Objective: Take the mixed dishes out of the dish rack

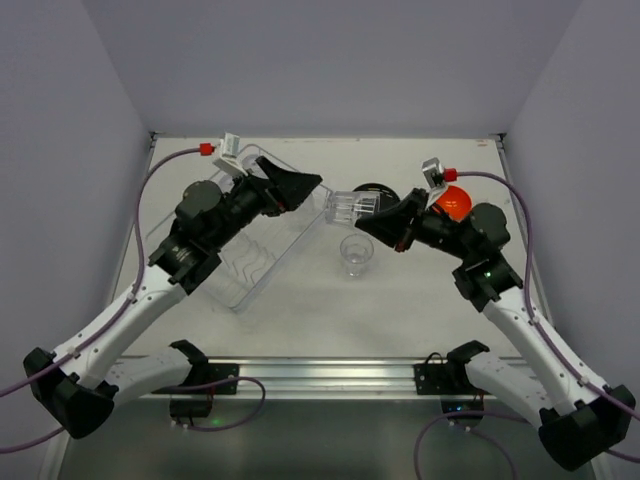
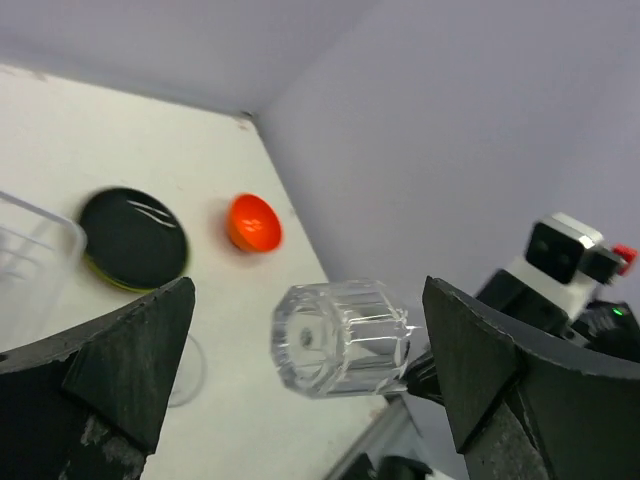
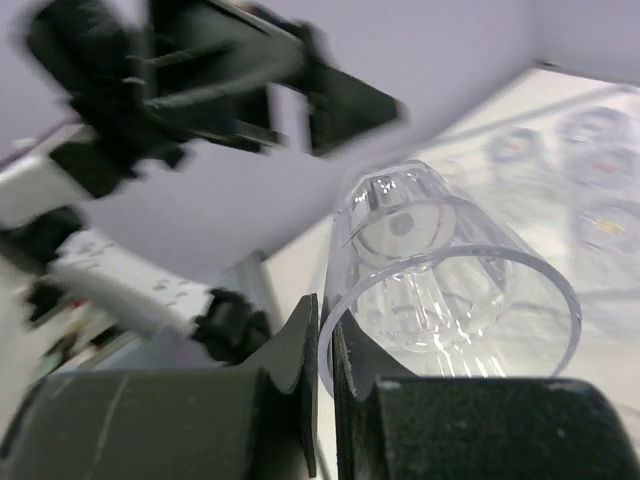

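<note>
A small clear cup (image 1: 350,208) hangs on its side in the air between the two arms. My right gripper (image 1: 385,218) is shut on its rim, one finger inside the mouth and one outside (image 3: 325,320). In the right wrist view the cup (image 3: 450,280) points away from the camera. My left gripper (image 1: 318,195) is open, its fingers standing wide on either side of the cup's base (image 2: 340,340) without touching it. The dish rack (image 1: 240,285) shows as a see-through rectangular bin under the left arm. Several more clear cups (image 3: 600,130) lie blurred inside it.
A second clear cup (image 1: 356,255) stands upright mid-table. A black plate (image 1: 375,190) lies on a green one behind the held cup (image 2: 133,238). An orange-red bowl (image 1: 452,203) sits beside the right wrist (image 2: 252,222). Walls close in the table's sides and back.
</note>
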You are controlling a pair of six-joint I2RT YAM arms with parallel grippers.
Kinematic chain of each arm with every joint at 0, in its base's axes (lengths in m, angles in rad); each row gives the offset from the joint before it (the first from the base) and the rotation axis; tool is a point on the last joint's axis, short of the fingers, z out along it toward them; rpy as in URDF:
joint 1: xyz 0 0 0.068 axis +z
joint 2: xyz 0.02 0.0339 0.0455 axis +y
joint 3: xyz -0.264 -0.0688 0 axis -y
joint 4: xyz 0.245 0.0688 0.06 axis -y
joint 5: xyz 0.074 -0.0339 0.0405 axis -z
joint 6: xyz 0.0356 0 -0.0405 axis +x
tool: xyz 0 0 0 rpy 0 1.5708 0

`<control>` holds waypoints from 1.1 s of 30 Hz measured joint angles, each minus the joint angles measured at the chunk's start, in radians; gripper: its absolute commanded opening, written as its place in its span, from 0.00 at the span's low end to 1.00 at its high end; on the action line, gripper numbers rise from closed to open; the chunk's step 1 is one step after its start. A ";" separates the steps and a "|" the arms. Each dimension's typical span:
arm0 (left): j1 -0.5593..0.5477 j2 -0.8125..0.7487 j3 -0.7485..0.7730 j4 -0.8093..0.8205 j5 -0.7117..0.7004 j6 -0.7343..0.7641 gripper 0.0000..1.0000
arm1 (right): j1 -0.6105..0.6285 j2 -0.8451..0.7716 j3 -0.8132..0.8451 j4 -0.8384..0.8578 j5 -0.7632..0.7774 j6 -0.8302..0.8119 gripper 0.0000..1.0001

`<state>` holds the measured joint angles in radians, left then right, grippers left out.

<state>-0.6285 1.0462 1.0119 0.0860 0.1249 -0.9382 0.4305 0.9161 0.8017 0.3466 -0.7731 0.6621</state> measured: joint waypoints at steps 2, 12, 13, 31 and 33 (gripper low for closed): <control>0.000 -0.032 0.044 -0.091 -0.114 0.074 1.00 | -0.001 -0.062 0.029 -0.207 0.132 -0.087 0.00; 0.005 -0.147 0.171 -0.484 -0.350 0.366 1.00 | -0.006 0.028 0.263 -1.021 0.784 -0.267 0.00; 0.005 -0.134 0.186 -0.518 -0.357 0.387 1.00 | -0.006 0.076 0.280 -1.064 0.814 -0.275 0.00; 0.005 -0.265 -0.079 -0.721 -0.527 0.591 1.00 | 0.002 0.652 0.429 -1.198 0.912 -0.391 0.00; 0.005 -0.251 -0.084 -0.717 -0.539 0.594 1.00 | 0.013 0.669 0.429 -1.186 0.907 -0.394 0.00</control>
<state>-0.6239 0.7948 0.9283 -0.6308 -0.4145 -0.3443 0.4431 1.5852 1.2308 -0.8394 0.1337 0.2684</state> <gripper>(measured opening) 0.996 0.044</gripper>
